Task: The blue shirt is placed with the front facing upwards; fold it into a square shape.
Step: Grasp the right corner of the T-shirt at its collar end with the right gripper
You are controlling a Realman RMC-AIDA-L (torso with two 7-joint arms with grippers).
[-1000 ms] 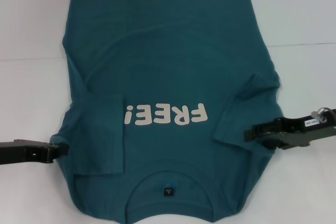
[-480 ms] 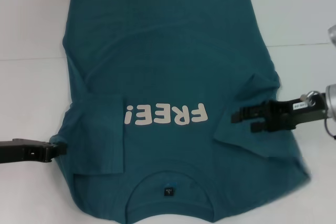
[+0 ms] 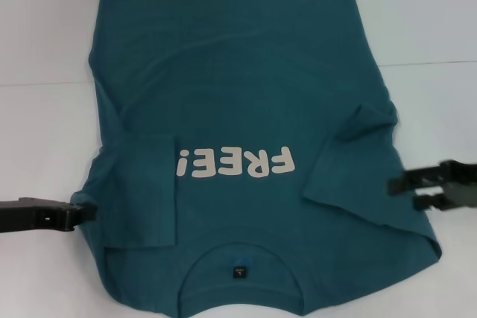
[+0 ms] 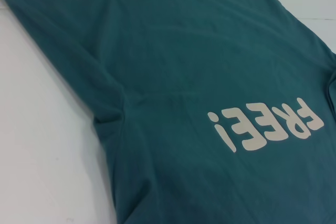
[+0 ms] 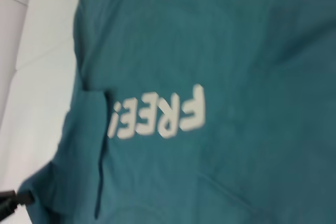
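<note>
Teal-blue cotton T-shirt (image 3: 246, 132): soft, light, limp; pinch hem corners. Left gripper (image 3: 83, 212) at sleeve edge, state unclear; right gripper (image 3: 399, 184) open, empty.

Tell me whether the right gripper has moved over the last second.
Yes. The right gripper went in over the shirt toward the lettering, then pulled back out to the shirt's right edge, open.

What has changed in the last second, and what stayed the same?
The right gripper first reached inward over the blue shirt, above its folded right sleeve, then drew back outward to the shirt's right edge; its fingers are apart and hold nothing. The cloth near the lower right edge swung far outward. The left gripper stayed at the shirt's left edge. The lettering and folded left sleeve did not move.
</note>
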